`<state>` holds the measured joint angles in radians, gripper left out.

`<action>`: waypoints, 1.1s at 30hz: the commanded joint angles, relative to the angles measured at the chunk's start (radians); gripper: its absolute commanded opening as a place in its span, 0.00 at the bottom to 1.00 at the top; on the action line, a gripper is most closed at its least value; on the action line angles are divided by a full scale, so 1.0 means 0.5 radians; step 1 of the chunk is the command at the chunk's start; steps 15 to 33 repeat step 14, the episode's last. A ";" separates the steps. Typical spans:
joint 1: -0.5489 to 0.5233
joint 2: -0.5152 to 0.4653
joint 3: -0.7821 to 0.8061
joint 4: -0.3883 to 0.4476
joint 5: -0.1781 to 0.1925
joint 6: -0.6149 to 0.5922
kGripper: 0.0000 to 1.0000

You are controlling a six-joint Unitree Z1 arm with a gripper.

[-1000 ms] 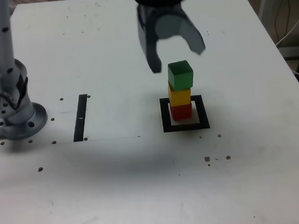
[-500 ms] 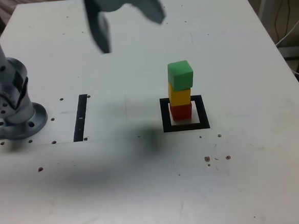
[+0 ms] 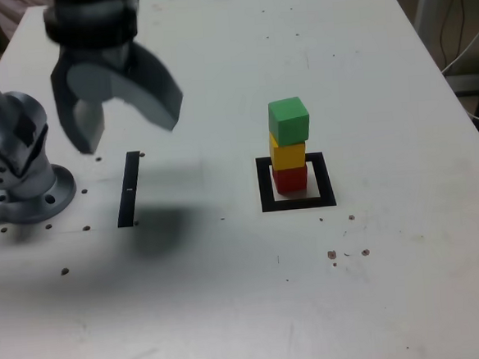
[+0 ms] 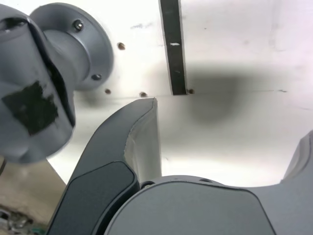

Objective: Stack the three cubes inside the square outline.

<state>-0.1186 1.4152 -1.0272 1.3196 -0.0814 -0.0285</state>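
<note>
The three cubes stand as one tower inside the square outline [image 3: 263, 186]: red cube [image 3: 290, 178] at the bottom, yellow cube [image 3: 288, 155] on it, green cube [image 3: 289, 120] on top, turned slightly askew. My gripper [image 3: 126, 128] hangs open and empty well off to the exterior view's left of the tower, above the thin black strip [image 3: 130, 187]. In the wrist view one dark finger [image 4: 142, 132] shows over the white table, with nothing between the jaws. No cube shows in the wrist view.
The arm's grey base [image 3: 17, 174] stands at the exterior view's left edge, also large in the wrist view [image 4: 44, 73]. The black strip [image 4: 172, 46] lies beside it. Small screw holes dot the white table [image 3: 231, 295]. Cables hang past the table's right edge.
The gripper has swung from just above the green cube to the exterior view's left, over the black strip, staying open. The tower has stayed put.
</note>
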 commanded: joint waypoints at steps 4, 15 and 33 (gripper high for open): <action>-0.040 -0.014 0.334 -0.224 0.022 -0.032 1.00; -0.042 -0.030 0.621 -0.474 0.112 -0.035 1.00; -0.042 -0.030 0.621 -0.474 0.112 -0.035 1.00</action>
